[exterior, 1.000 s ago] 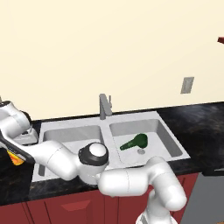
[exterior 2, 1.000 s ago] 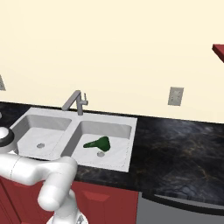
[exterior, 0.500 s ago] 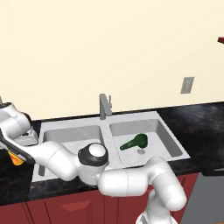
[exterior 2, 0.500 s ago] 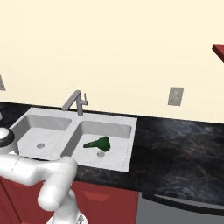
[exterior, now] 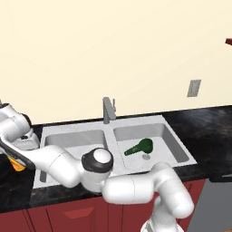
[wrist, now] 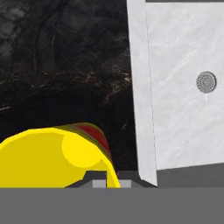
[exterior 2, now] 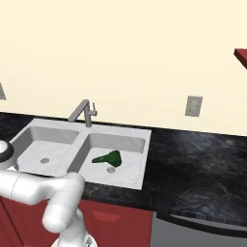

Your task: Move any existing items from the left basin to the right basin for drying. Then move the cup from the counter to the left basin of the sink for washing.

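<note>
The yellow cup (wrist: pixel 52 159) with its red mark fills the lower left of the hand view, on the black counter (wrist: pixel 65 65) just left of the sink's rim. My gripper (wrist: pixel 112 183) is shut on the cup's wall at its right edge. In the left base view the arm reaches far left, and the cup (exterior: pixel 17 164) peeks out below the hand. The left basin (exterior: pixel 72 138) (wrist: pixel 183 109) holds nothing but its drain (wrist: pixel 206 82). The dark green utensil (exterior: pixel 140 147) (exterior 2: pixel 108 158) lies in the right basin (exterior: pixel 170 145) beside that basin's drain.
A grey faucet (exterior: pixel 107 110) (exterior 2: pixel 83 112) stands behind the sink's divider. A wall outlet (exterior: pixel 194 88) sits above the counter on the right. Black counter (exterior 2: pixel 193 164) stretches right of the sink, over a grey dishwasher.
The gripper's jaws have closed onto the cup. The arm, the utensil and the views have stayed where they were.
</note>
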Motion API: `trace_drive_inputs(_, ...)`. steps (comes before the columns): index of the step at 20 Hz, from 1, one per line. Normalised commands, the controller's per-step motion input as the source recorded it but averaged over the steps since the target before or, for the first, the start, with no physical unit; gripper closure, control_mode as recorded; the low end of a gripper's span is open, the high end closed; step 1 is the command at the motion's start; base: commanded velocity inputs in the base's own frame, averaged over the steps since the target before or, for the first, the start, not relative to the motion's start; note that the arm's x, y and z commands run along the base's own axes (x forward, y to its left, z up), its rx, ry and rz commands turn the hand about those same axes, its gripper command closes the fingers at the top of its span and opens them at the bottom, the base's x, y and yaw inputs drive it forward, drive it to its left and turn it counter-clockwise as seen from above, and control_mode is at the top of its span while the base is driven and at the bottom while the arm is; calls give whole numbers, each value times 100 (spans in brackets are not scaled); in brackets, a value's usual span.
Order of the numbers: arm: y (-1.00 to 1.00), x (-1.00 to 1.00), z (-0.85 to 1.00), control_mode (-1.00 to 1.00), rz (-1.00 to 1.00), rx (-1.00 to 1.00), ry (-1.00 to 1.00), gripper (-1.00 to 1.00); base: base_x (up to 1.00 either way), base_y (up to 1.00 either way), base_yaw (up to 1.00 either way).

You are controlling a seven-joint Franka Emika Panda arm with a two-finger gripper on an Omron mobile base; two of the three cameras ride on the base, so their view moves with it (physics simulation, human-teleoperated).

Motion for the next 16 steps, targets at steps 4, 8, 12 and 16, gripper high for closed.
trace_drive_inputs(4,-27,-39,12,-100,-3,0,-4,100,0,0,0)
trace_drive_inputs(8,-52,-28,21,-100,-3,1,-1,100,0,0,0)
trace_drive_inputs(12,-69,-14,29,-100,-8,3,0,100,0,0,0)
trace_drive_inputs(16,-70,-15,18,-100,-8,5,0,100,0,0,0)
